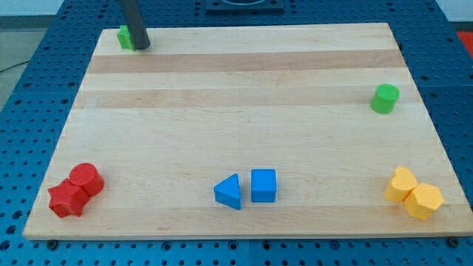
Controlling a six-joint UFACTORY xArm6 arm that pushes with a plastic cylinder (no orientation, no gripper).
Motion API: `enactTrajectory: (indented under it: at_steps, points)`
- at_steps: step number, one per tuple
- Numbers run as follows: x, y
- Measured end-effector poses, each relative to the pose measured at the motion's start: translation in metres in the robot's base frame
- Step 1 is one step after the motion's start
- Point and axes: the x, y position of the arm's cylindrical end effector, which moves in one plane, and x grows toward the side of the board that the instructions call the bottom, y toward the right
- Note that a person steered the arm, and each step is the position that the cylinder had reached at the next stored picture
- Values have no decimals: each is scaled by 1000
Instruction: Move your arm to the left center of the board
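At the view's top-left corner of the bench [236,111], my tip [142,46] is sitting just beside a partly hidden green block [124,37], carrying no pincer, so reaching the left centre is apparently just beginning, calling for a slide down that edge.

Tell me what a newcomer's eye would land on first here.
The dark rod stands at the view's top left, my tip right beside a small green block that it partly hides. Along the board's bottom edge sit bright pairs: red blocks at left, a blue triangle and blue cube in the middle, yellow blocks at right.
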Motion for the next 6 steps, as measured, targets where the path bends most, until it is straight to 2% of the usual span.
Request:
enactTrajectory:
  at_steps: [3, 4, 5, 6]
  points:
    - [-2, -27]
    - [48, -15]
    - [122, -29]
    - [163, -90]
